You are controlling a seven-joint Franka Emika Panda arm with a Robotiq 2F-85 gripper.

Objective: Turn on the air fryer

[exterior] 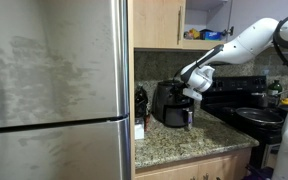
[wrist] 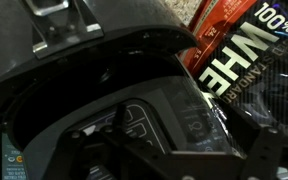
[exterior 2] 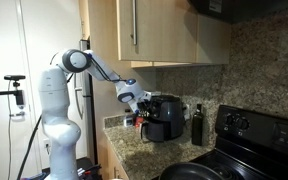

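Note:
The air fryer [exterior: 170, 108] is a squat glossy black box on the granite counter, seen in both exterior views [exterior 2: 166, 120]. My gripper [exterior: 190, 96] is at its front top edge, pointing down at it [exterior 2: 138, 106]. In the wrist view the fryer's glossy top with its faint touch control panel [wrist: 169, 112] fills the left and middle, and a red and black packet the right. My dark fingers [wrist: 184, 165] sit apart low in that view, just over the panel. They look open and hold nothing. Whether they touch the panel cannot be told.
A steel fridge [exterior: 54, 90] stands beside the counter. A black stove [exterior: 246, 100] with a pan [exterior: 260, 116] is on the fryer's other side. A slim dark bottle [exterior 2: 196, 124] stands by the fryer. A red and black packet [wrist: 246, 50] lies behind it. Cabinets [exterior 2: 149, 30] hang overhead.

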